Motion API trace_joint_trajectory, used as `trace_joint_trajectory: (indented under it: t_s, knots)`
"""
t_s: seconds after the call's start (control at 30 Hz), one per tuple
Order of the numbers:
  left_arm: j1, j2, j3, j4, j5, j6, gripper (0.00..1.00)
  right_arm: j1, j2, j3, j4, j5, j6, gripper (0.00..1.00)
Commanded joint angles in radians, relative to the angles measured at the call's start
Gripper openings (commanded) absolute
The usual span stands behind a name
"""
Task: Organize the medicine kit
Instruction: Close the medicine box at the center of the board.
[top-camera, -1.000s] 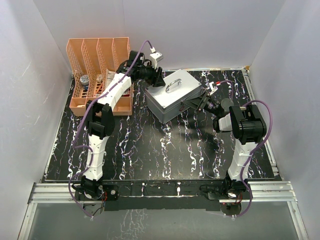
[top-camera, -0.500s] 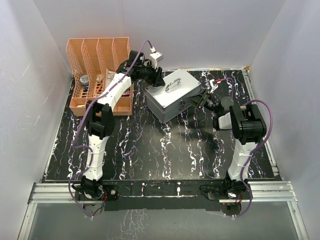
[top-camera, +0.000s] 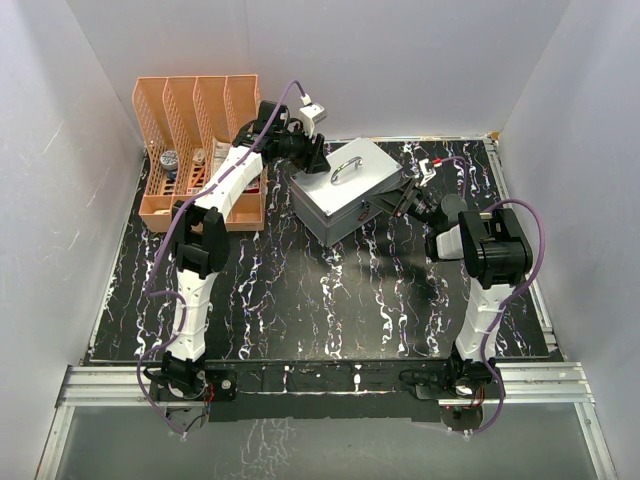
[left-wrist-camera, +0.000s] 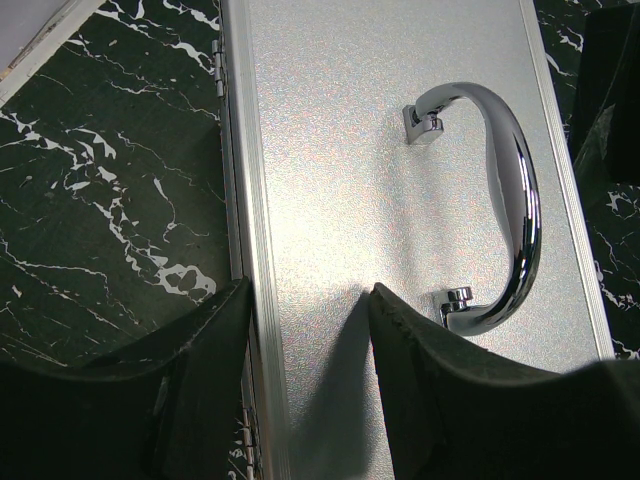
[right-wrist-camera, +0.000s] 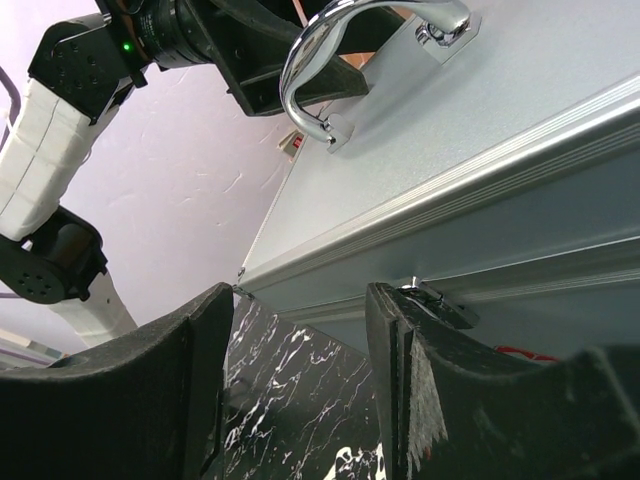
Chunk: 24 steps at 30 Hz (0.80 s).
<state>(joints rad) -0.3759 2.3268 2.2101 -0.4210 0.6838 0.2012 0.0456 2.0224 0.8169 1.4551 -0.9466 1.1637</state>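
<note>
Setting: white-walled booth around a black, white-veined worktop.
Top view, case: aluminium medicine case sits closed on the worktop, its lid down and chrome handle on top.
Top view, organizer: orange file organizer stands just left of the case, with small items in its slots too small to name.
Top view, arms: left pincer is at the case's rear-left edge; right pincer is at the case's front-right side.
Left wrist view: left pincer has its fingers apart, straddling the hinged rear edge of the case lid; handle lies beyond them.
Right wrist view: right pincer has its fingers apart, close to the case's front wall, a latch just beside one finger; whether it touches, I cannot tell.
Step in hand: judged as work at the latch with the case steadied; a closed lid fits either opening to load or fastening after loading.
Next move: the pictures do not settle which; either way the right fingers need a precise line on the latch.
</note>
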Motion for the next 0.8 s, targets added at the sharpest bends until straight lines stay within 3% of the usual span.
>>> trace_joint_trajectory:
  t_s: [0.0,0.77]
  knots:
    - [-0.041,0.012,-0.043,-0.136,0.002,0.034,0.48,0.011,0.026,-0.025,0.356,0.035,-0.05,0.54]
    - [-0.041,0.004,-0.066,-0.143,0.003,0.038,0.48,0.0,-0.001,-0.104,0.358,0.027,-0.087,0.54]
